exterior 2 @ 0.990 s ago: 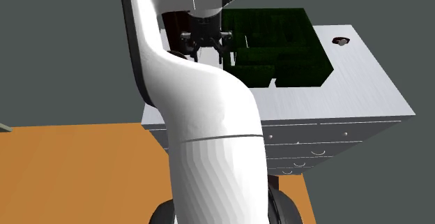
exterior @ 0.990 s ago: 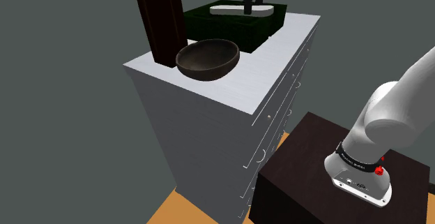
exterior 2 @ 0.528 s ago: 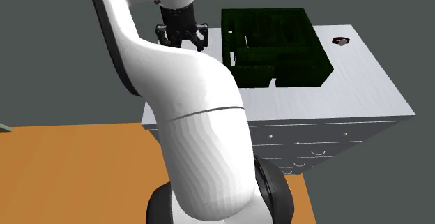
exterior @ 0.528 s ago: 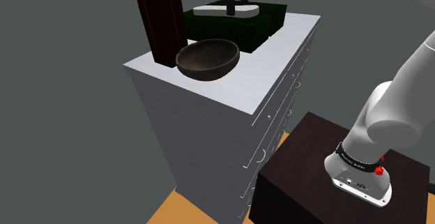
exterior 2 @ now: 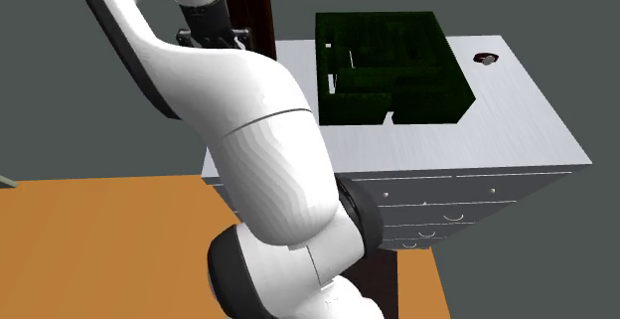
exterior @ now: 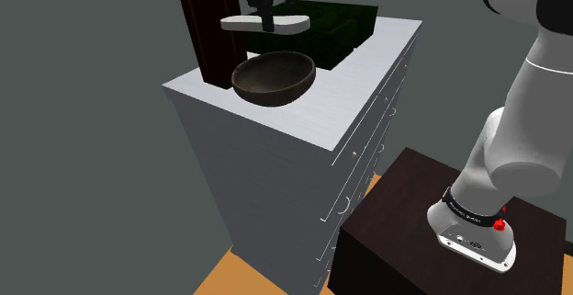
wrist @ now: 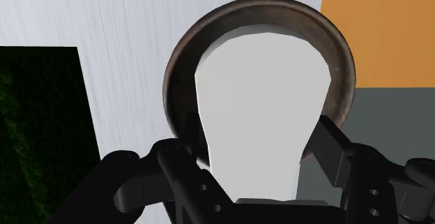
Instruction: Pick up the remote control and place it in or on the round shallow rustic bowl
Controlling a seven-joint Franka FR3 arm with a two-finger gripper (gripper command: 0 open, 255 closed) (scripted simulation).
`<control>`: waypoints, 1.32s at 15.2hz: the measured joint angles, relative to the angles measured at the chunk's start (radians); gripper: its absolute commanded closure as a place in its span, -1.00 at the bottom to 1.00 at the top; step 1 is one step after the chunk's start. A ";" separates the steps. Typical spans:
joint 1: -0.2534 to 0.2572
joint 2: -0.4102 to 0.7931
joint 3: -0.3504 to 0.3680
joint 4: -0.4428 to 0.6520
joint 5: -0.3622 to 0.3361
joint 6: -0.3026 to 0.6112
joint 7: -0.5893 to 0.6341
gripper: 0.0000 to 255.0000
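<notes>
White chest of drawers (exterior: 344, 96), centre frame, carries 1 brown bowl (exterior: 274, 77), 1 dark green compartmented tray (exterior 2: 392, 69), 1 tall dark slab (exterior: 209, 27)

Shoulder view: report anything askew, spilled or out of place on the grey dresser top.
Nothing spilled or damaged. The round dark-brown bowl stands upright, though close to the grey dresser's edge. The flat white remote control hangs level above it, clasped in the black gripper.

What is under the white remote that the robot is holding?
The round brown bowl on the white cabinet top lies below the remote, which the tool holds in the air. From the wrist view the remote hides the bowl's middle.
</notes>
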 measured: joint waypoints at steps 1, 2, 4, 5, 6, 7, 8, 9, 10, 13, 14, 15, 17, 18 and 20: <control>0.000 -0.003 0.001 -0.018 0.002 0.015 0.003 1.00; 0.000 -0.010 0.001 -0.041 0.005 0.032 0.005 1.00; -0.006 -0.033 -0.003 -0.101 0.015 0.070 0.001 1.00; -0.010 -0.044 -0.005 -0.127 0.019 0.087 -0.002 1.00; -0.013 -0.055 -0.007 -0.157 0.024 0.106 -0.006 1.00; -0.015 -0.069 -0.009 -0.187 0.030 0.124 -0.007 1.00; -0.018 -0.076 -0.011 -0.211 0.033 0.142 -0.012 1.00; -0.020 -0.087 -0.013 -0.239 0.037 0.159 -0.014 1.00; -0.022 -0.096 -0.015 -0.268 0.041 0.179 -0.017 1.00; -0.026 -0.119 -0.018 -0.331 0.049 0.222 -0.021 1.00; -0.026 -0.121 -0.018 -0.337 0.050 0.227 -0.021 1.00; -0.026 -0.123 -0.019 -0.341 0.050 0.230 -0.022 1.00; -0.026 -0.124 -0.019 -0.343 0.050 0.231 -0.022 1.00; -0.026 -0.124 -0.019 -0.343 0.050 0.231 -0.022 1.00; -0.027 -0.124 -0.019 -0.344 0.050 0.232 -0.022 -1.00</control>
